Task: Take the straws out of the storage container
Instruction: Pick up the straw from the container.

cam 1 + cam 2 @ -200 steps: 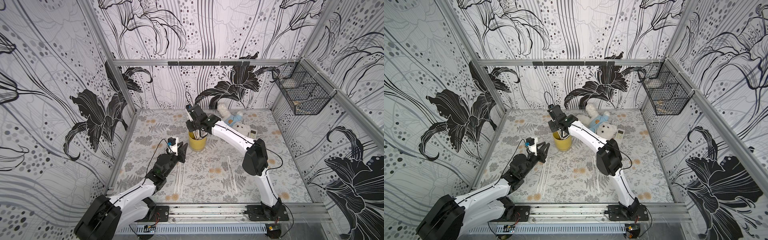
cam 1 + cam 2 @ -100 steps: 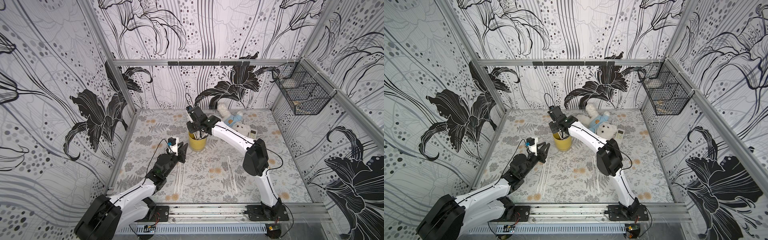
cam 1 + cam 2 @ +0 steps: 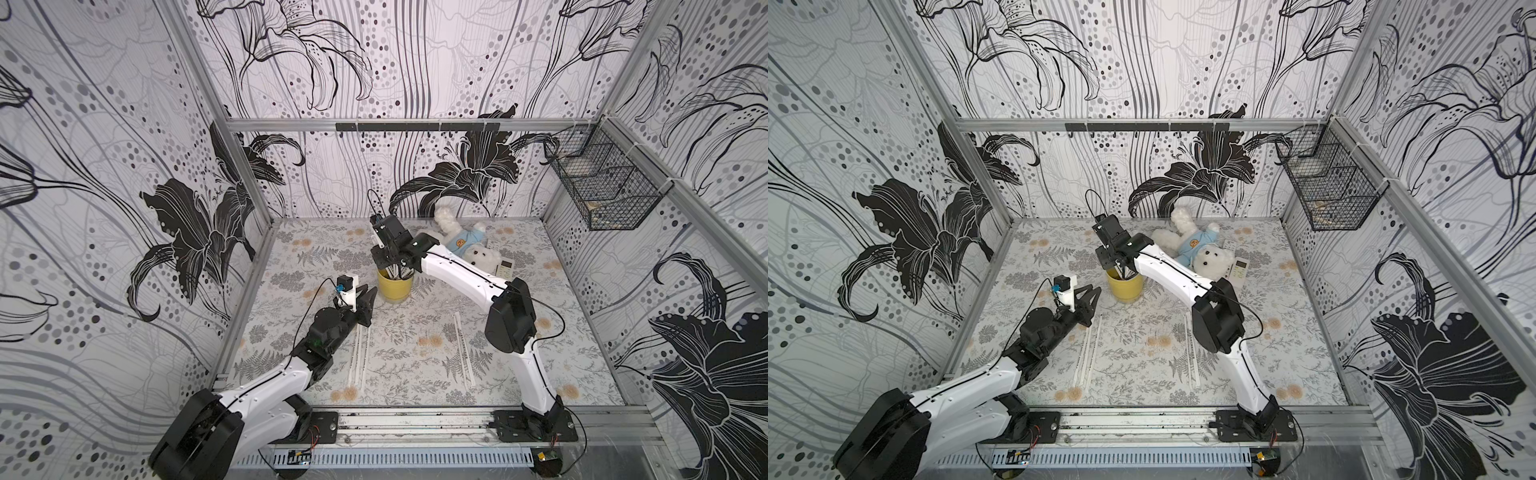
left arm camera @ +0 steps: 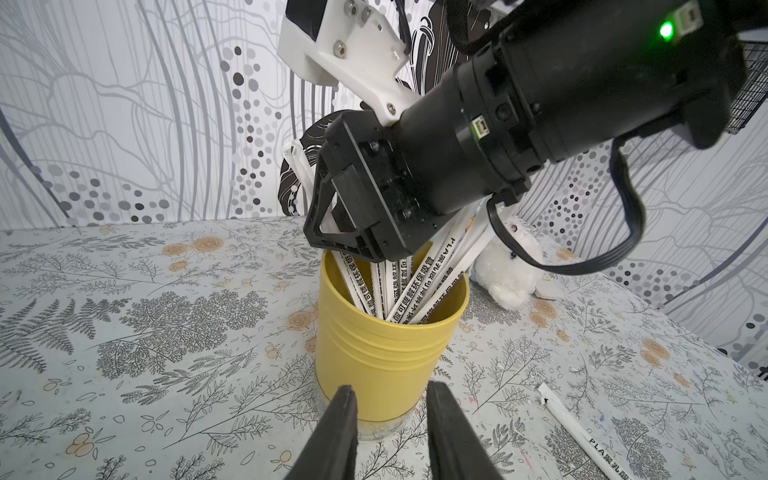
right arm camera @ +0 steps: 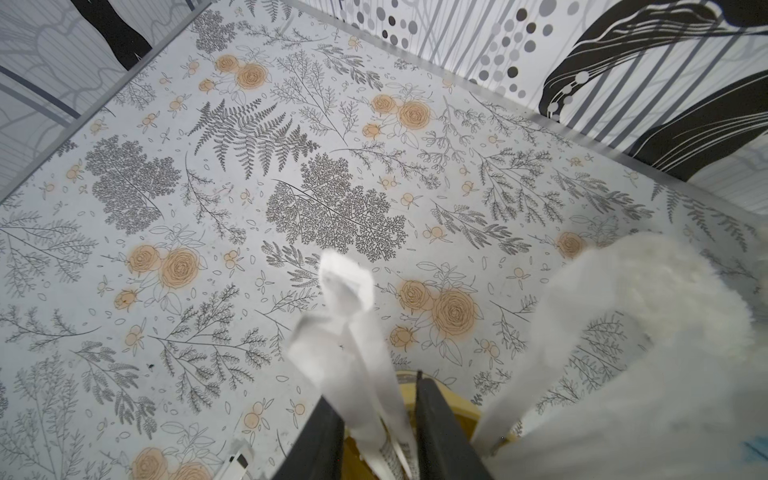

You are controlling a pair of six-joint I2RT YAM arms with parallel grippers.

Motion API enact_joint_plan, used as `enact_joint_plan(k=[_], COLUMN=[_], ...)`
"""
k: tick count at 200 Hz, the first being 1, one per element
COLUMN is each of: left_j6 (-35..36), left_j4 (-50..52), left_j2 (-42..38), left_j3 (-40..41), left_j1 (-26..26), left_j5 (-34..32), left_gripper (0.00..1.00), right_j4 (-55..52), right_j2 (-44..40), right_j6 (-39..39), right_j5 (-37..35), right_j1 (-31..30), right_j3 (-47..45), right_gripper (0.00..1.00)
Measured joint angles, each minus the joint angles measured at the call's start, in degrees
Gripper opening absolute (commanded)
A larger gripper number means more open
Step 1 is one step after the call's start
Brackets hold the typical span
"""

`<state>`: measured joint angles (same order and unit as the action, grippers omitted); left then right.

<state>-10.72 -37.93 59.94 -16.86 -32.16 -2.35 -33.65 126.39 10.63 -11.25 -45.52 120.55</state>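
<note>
**Yellow storage container (image 4: 386, 353) could tip with the straws (image 4: 411, 282)**

My right fingers (image 5: 374, 390) stand spread at the container's mouth, straws loose between them, none pinched. If they close on a slanted bunch, the pull may topple the container. My left fingers (image 4: 392, 388), released, hang in the air to its near left, not gripping it. Floral surface (image 3: 415, 332) below, loose straws (image 3: 360, 353) nearer me than my left fingers. Lily-patterned walls (image 3: 124, 166) all round, teddy (image 3: 461, 245) beyond my right.

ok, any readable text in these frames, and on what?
"PLA", then Chinese characters: loose straw lying flat near the yellow cup.
"可降解环保吸管": straws standing in the yellow cup.
Teddy's shirt badge and the remote: too small to read.
</note>
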Motion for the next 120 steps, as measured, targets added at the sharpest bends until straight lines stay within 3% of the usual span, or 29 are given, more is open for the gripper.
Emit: enact_joint_plan(k=[65,120], left_j6=[0.0,0.0], left_j4=[0.0,0.0], left_j2=[0.0,0.0], left_j3=[0.0,0.0], left_j1=[0.0,0.0], left_j5=[0.1,0.4], left_gripper=[0.34,0.34], right_j4=[0.1,0.1], right_j2=[-3.7,-3.7], right_j6=[0.3,0.5], right_j5=[-1.2,0.2], right_j1=[-0.2,-0.2], right_j3=[-2.3,-2.2], right_gripper=[0.24,0.27])
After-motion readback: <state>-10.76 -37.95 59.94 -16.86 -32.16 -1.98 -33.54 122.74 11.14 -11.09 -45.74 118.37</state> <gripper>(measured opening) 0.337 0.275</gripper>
